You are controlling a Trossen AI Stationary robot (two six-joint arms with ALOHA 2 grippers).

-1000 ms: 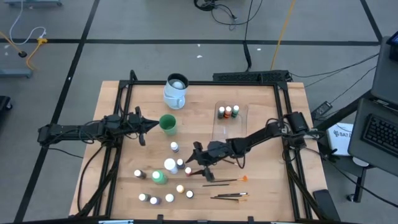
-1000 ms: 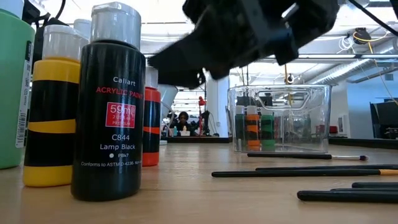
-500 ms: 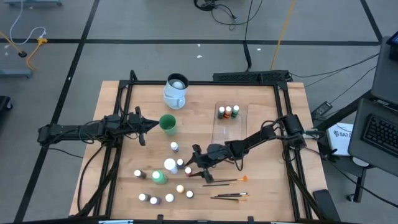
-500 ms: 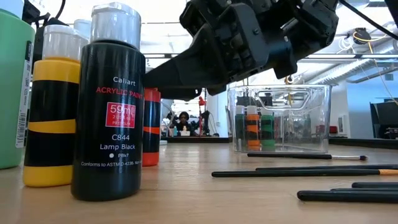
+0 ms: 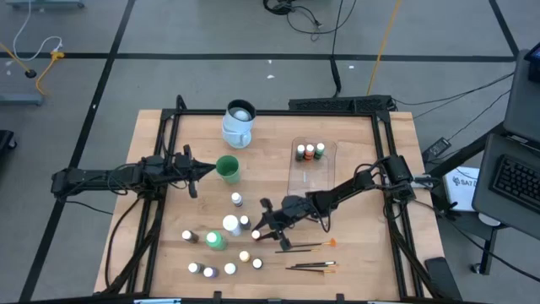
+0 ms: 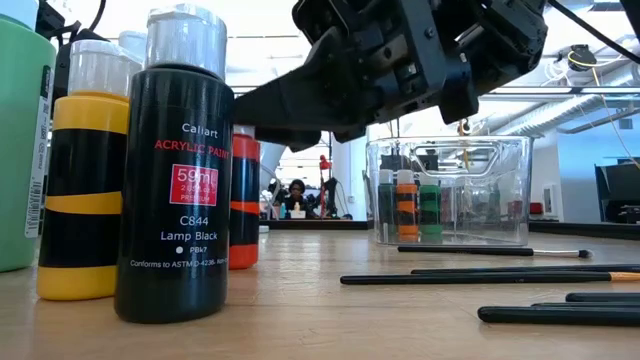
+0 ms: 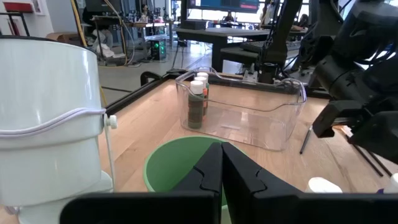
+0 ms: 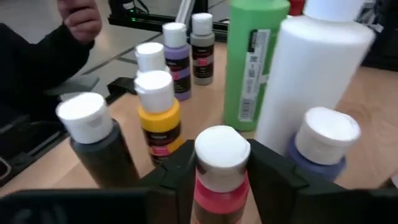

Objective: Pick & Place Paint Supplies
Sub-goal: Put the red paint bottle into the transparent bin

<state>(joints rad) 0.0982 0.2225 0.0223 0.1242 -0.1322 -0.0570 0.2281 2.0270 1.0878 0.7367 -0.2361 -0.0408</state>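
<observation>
Right arm reaches from the right edge of the wooden surface (image 5: pixel 354 152) across toward its middle, forearm low and nearly level. The right gripper (image 5: pixel 259 234) sits low over the cluster of small bottles. In the right wrist view its fingers (image 8: pixel 177 171) stand on either side of a red bottle (image 8: pixel 217 180) with a white cap, close against its shoulders; whether they press it firmly cannot be told.

Around that bottle, same view: a yellow bottle (image 8: pixel 158 118), a dark bottle (image 8: pixel 99 140), a purple bottle (image 8: pixel 176 59), a larger green bottle (image 8: pixel 255 62), a tall white bottle (image 8: pixel 311 81), all upright.

Left arm lies stretched from the left edge, level, the left gripper (image 5: pixel 197 171) just beside a green cup (image 5: pixel 227 168). Its fingers (image 7: pixel 208 171) are pressed together, holding nothing.

The clear tub (image 5: pixel 310 165) stands right of centre on the surface with three small bottles (image 5: pixel 310 152) upright at its far end. A white mug (image 5: pixel 239 122) stands near the far edge. Brushes (image 5: pixel 310 265) lie flat near the front edge, just to the right of the bottle cluster, but one lies close to the tub
</observation>
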